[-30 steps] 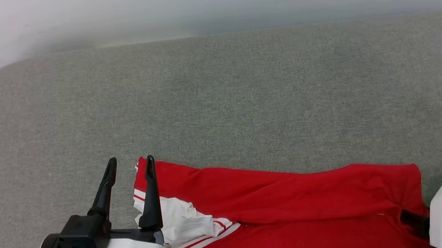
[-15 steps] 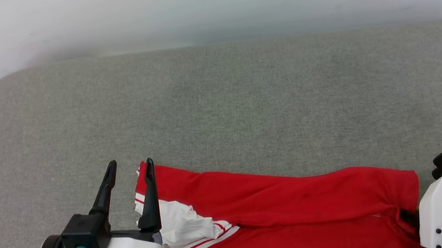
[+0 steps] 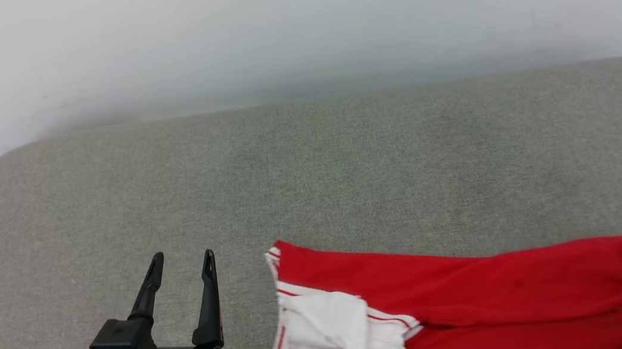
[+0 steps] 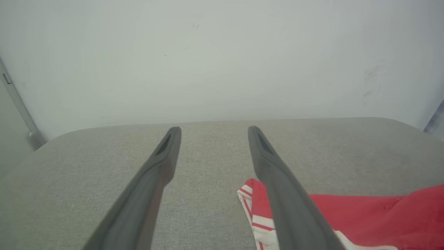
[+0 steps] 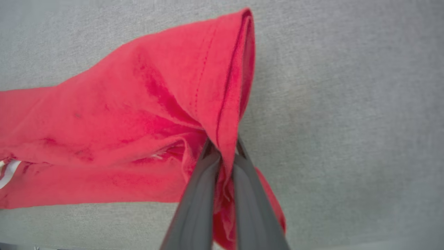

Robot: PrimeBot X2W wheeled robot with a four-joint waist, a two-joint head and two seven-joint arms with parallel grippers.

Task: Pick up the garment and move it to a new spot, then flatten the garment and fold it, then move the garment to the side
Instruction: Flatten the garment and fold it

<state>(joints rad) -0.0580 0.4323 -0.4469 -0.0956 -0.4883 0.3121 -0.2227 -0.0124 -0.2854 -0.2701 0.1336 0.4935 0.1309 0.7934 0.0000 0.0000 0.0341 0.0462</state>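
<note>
Two tools: right tool [image 5: 223, 149] clamped tight on a hem corner of the red jersey shirt with white striped sleeves [image 3: 451, 282], sprawled just right of the wide-open, empty left tool [image 3: 183, 256]. Light, floppy cloth; grab corners.

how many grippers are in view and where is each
2. The left gripper is open over the grey fabric surface, left of the red jersey and apart from it. The right gripper is shut on the jersey's red hem.
</note>
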